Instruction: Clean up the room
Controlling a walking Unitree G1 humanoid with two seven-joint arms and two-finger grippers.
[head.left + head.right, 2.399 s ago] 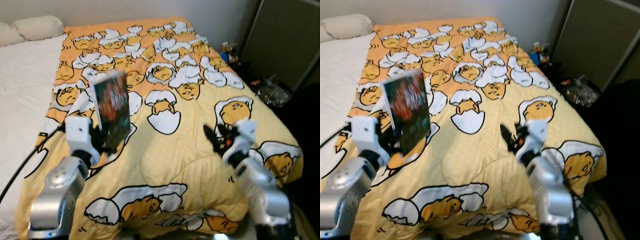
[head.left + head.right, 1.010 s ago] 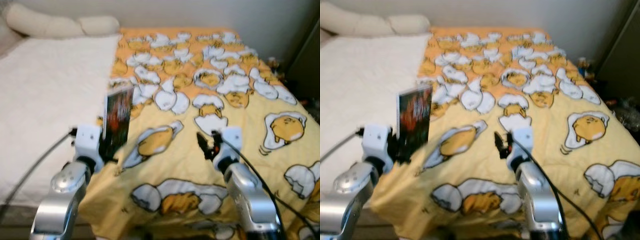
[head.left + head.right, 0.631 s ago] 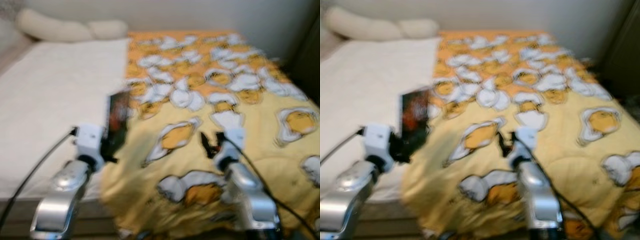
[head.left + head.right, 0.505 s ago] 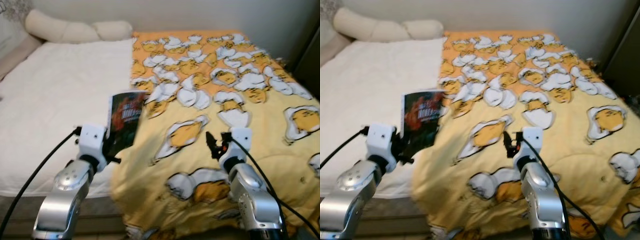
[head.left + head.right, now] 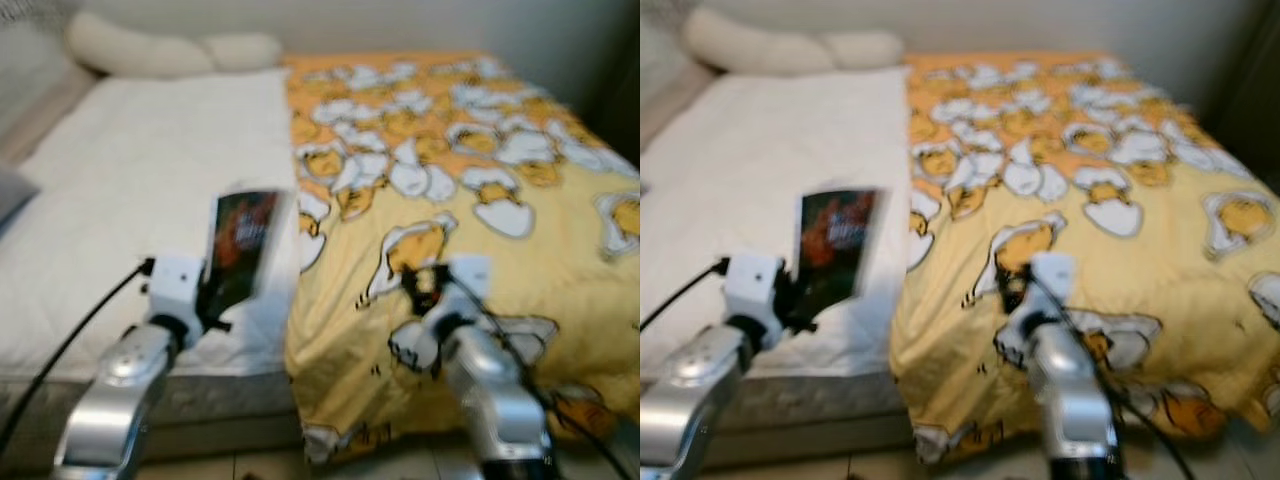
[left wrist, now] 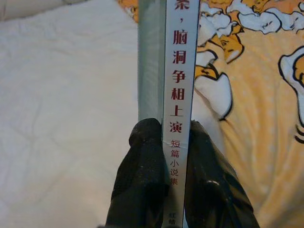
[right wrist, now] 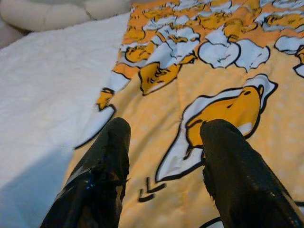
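The left gripper [image 6: 175, 142] has its two black fingers [image 6: 142, 171] pressed together on the lower spine of a paperback book [image 5: 240, 245], one pad on each cover, so the book stands upright above the wrist with its dark cover facing the head camera. In the left wrist view the white spine with its red printed characters runs straight up from between the pads. The grip sits low on the book, near one end, which leaves most of its length unsupported; I judge that it could swing or slip if the arm jerks.

The right gripper [image 7: 161, 156] is empty, its fingers spread apart over the yellow egg-print duvet [image 5: 480, 170], hovering well above the fabric.

Beyond the grippers, the book is held over the edge where the duvet meets the bare white mattress sheet [image 5: 140, 190]. Cream pillows [image 5: 790, 45] lie at the head of the bed. The head views are blurred.

The step in hand appears to be carrying the book to wherever it belongs. To do it well, keep the left wrist level and the clamp firm, and walk smoothly so the tall book does not lever out of the pads.
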